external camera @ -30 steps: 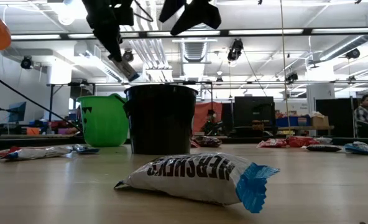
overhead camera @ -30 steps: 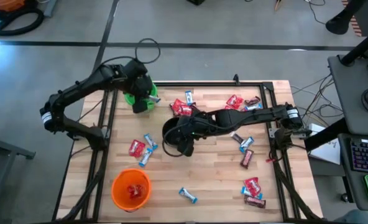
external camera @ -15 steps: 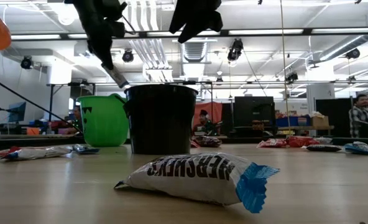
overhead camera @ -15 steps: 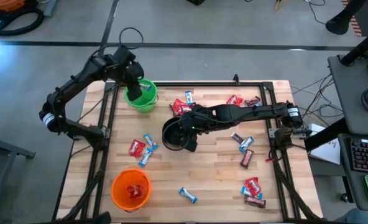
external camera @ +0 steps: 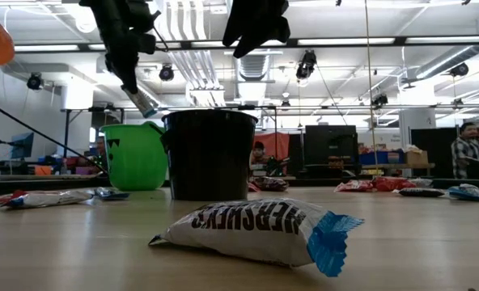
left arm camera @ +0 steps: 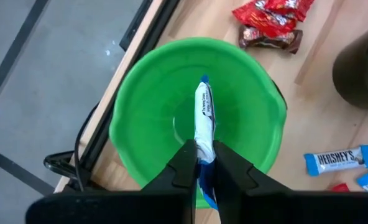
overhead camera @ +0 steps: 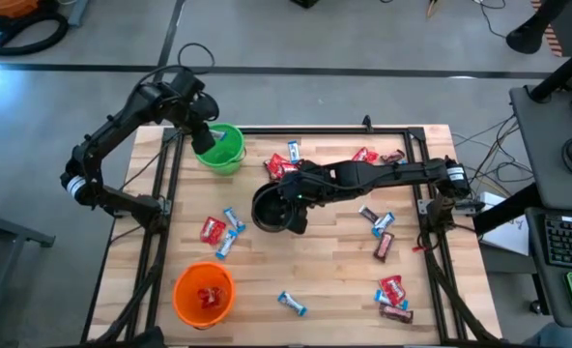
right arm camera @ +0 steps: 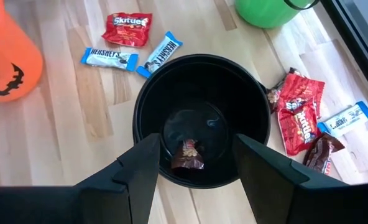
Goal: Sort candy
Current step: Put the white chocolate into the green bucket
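Hanging over the green cup (left arm camera: 196, 118) at the table's (overhead camera: 334, 280) far left corner, the left claw (left arm camera: 201, 163) pinches a blue-and-white candy bar (left arm camera: 202, 115) between nearly closed fingers, the bar pointing down into the cup's mouth. The step in hand looks like the drop: the next move calls only for the fingers to part so the bar falls inside, then a lift clear of the rim.

The right claw (right arm camera: 193, 163) hovers over the black cup (right arm camera: 201, 118) in the middle of the table, fingers about half open and holding nothing; a dark brown candy (right arm camera: 188, 155) lies at the cup's bottom.

An orange cup (overhead camera: 204, 293) near the front edge holds red candy. Much candy lies loose on the boards, so the sorting seems far from finished.
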